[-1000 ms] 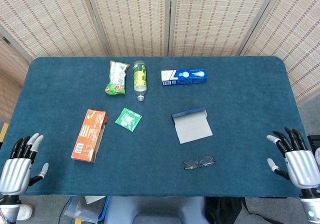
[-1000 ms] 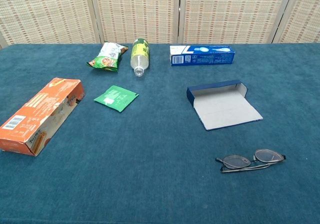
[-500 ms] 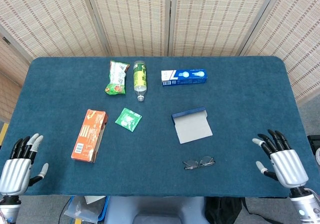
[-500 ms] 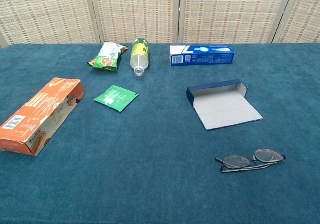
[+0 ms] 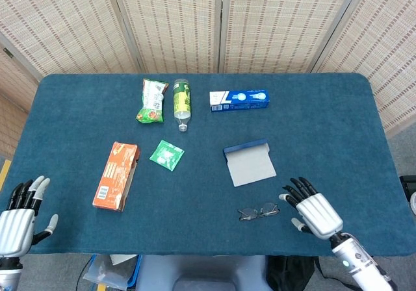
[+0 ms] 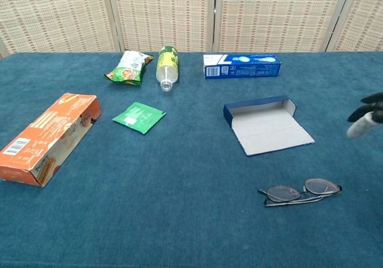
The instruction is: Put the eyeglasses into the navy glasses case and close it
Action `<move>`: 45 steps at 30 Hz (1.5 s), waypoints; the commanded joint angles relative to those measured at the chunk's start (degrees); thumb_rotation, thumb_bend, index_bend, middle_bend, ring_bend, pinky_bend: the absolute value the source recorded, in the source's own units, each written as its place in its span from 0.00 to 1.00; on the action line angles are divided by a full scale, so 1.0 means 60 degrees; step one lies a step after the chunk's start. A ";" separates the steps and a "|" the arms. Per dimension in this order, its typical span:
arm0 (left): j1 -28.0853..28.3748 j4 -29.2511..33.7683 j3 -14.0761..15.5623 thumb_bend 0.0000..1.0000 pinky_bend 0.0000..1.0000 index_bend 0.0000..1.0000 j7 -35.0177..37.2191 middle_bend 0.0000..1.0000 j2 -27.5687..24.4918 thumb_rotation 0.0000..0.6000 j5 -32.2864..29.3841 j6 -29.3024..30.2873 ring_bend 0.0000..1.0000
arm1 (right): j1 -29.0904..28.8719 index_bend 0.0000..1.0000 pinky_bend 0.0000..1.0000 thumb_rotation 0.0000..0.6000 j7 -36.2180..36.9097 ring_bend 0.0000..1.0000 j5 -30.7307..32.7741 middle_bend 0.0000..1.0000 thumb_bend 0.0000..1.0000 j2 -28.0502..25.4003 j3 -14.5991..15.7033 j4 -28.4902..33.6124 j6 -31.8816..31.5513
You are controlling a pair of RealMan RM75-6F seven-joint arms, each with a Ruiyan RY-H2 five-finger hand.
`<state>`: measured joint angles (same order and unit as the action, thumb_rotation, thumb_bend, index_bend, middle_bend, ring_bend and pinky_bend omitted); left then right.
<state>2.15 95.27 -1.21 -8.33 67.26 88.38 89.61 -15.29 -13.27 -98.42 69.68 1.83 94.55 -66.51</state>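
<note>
Blue cloth covers your counter [image 5: 325,128]. Mid-frame, the navy glasses case [image 5: 249,163] lies open; the eyeglasses [image 5: 259,211] sit folded just below it. Your right hand [image 5: 312,213], fingers spread and empty, hovers beside them; your left hand [image 5: 19,221] waits open at lower left.

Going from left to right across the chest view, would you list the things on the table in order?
Orange box → green sachet → bottle → glasses case → eyeglasses → right hand.
</note>
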 commanded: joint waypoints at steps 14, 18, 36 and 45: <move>-0.0118 -0.0302 0.0030 0.36 0.00 0.00 0.0256 0.00 0.0085 1.00 -0.0124 0.0000 0.00 | -0.1166 0.29 0.06 1.00 -0.0874 0.05 0.0816 0.15 0.29 0.1732 -0.0170 -0.1030 0.1612; -0.0135 -0.0383 0.0012 0.36 0.00 0.00 0.0329 0.00 0.0105 1.00 -0.0165 0.0000 0.00 | -0.1394 0.29 0.06 1.00 -0.1030 0.05 0.1033 0.15 0.29 0.2023 -0.0206 -0.1222 0.1899; -0.0160 -0.0671 0.0000 0.36 0.00 0.00 0.0526 0.00 0.0197 1.00 -0.0302 -0.0123 0.00 | -0.2006 0.38 0.06 1.00 -0.1237 0.05 0.1480 0.15 0.37 0.2937 -0.0154 -0.2056 0.2307; -0.0181 -0.0690 -0.0002 0.36 0.00 0.00 0.0577 0.00 0.0189 1.00 -0.0299 -0.0112 0.00 | -0.2053 0.47 0.06 1.00 -0.0986 0.05 0.1389 0.19 0.42 0.3153 -0.0083 -0.2372 0.1934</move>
<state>1.07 91.13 -1.22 -4.87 68.39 86.59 88.95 -27.60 -19.46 -89.88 88.40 1.25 80.57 -54.59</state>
